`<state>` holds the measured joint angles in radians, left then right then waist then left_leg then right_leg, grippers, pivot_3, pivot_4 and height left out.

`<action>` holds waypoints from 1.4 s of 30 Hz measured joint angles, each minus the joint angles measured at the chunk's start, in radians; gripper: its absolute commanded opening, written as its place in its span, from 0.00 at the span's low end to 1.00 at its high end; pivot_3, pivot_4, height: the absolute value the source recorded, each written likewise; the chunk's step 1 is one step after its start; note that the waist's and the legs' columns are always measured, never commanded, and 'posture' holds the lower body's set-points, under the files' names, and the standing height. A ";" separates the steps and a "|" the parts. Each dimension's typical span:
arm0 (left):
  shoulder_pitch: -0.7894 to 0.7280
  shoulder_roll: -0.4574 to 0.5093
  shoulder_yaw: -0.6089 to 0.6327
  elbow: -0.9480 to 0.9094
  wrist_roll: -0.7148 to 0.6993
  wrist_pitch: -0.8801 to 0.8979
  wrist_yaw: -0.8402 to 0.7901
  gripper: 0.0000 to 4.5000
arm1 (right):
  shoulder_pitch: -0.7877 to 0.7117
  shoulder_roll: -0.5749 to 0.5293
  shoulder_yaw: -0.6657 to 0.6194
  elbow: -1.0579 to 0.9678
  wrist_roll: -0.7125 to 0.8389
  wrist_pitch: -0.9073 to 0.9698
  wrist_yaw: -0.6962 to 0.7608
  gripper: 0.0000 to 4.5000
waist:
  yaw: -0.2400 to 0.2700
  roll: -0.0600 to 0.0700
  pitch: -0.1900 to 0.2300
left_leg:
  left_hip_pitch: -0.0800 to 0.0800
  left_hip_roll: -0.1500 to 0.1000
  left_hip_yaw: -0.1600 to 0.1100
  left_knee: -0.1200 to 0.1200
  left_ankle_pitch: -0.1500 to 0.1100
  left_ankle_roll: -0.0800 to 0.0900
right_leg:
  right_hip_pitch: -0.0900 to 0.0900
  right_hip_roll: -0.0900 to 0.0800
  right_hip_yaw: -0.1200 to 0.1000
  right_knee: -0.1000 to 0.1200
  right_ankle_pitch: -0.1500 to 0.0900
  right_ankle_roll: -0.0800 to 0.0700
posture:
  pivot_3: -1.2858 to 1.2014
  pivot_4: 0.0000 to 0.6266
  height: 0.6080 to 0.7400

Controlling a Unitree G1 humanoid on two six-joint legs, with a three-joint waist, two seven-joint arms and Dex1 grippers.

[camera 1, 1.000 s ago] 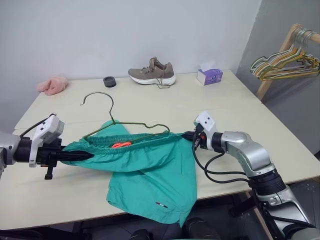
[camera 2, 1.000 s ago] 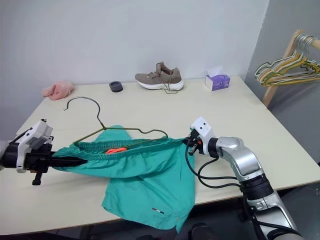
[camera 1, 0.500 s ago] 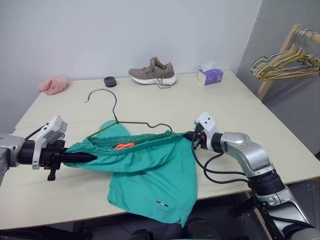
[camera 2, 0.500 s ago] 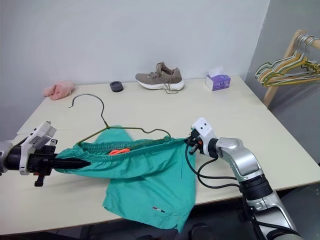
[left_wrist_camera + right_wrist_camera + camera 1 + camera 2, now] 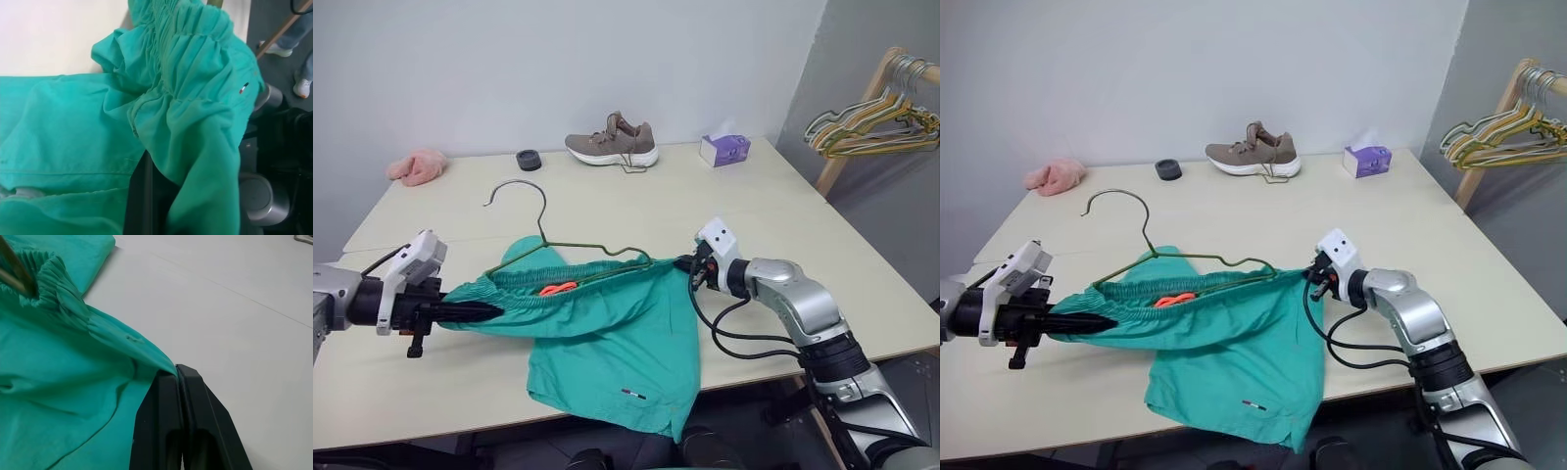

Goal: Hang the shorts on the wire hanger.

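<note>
The shorts are light, floppy cloth, so I'm gripping the firmer elastic waistband at both ends: my left tool and right tool are each clamped shut on it, stretching it above the table, legs drooping over the near edge. The wire hanger, threaded through the waist, sits slightly further right than a second ago.

light: bright, even, diffuse | shadows: soft, faint, under the shoe and shorts on the desk | glare: none | focus: head views sharp; left wrist view soft on nearest cloth | edges: no clear distortion
</note>
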<state>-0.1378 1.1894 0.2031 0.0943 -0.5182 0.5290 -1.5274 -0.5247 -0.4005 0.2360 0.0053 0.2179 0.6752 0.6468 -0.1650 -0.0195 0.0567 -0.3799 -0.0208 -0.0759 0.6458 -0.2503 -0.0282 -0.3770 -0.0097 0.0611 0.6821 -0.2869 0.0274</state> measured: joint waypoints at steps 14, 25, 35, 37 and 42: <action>-0.012 -0.001 0.000 0.036 0.020 0.010 0.030 0.00 | 0.002 -0.035 -0.036 -0.001 -0.009 0.005 -0.014 0.01 | -0.001 0.000 0.000 | 0.000 0.000 0.000 0.000 0.000 0.000 | 0.000 0.000 0.000 0.000 0.000 0.000 | 0.47 0.00 1.00; -0.110 -0.082 0.072 0.059 -0.074 0.139 0.128 0.00 | 0.033 -0.046 0.029 -0.135 -0.028 -0.042 0.082 0.44 | 0.001 -0.001 0.000 | 0.000 0.000 -0.001 0.001 0.000 0.000 | 0.000 0.000 -0.001 0.000 -0.002 0.004 | 0.46 0.00 1.00; -0.105 -0.136 0.103 0.034 -0.139 0.214 0.185 0.00 | -0.113 0.122 0.075 0.011 -0.079 -0.046 0.023 0.89 | -0.007 -0.001 -0.001 | 0.000 0.000 -0.001 0.000 0.000 0.000 | -0.001 0.000 -0.001 0.001 0.001 -0.001 | 0.46 0.00 1.00; -0.104 -0.136 0.103 0.031 -0.142 0.215 0.186 0.00 | -0.151 0.154 0.082 0.072 -0.083 -0.064 0.026 0.89 | -0.006 -0.001 -0.001 | 0.000 0.000 -0.001 0.000 0.000 0.000 | -0.001 -0.001 -0.001 0.001 0.001 -0.001 | 0.46 0.00 1.00; -0.104 -0.136 0.103 0.028 -0.143 0.216 0.186 0.00 | -0.241 0.207 0.103 0.258 -0.097 -0.104 0.062 0.89 | -0.006 -0.001 -0.001 | 0.000 -0.001 -0.001 0.000 0.000 0.000 | -0.001 -0.001 -0.001 0.001 0.001 -0.001 | 0.46 0.00 1.00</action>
<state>-0.2423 1.0530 0.3059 0.1220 -0.6612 0.7454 -1.3419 -0.7661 -0.1935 0.3386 0.2638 0.1208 0.5714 0.7089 -0.1714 -0.0206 0.0560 -0.3800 -0.0215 -0.0771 0.6459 -0.2503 -0.0285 -0.3778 -0.0106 0.0602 0.6829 -0.2863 0.0266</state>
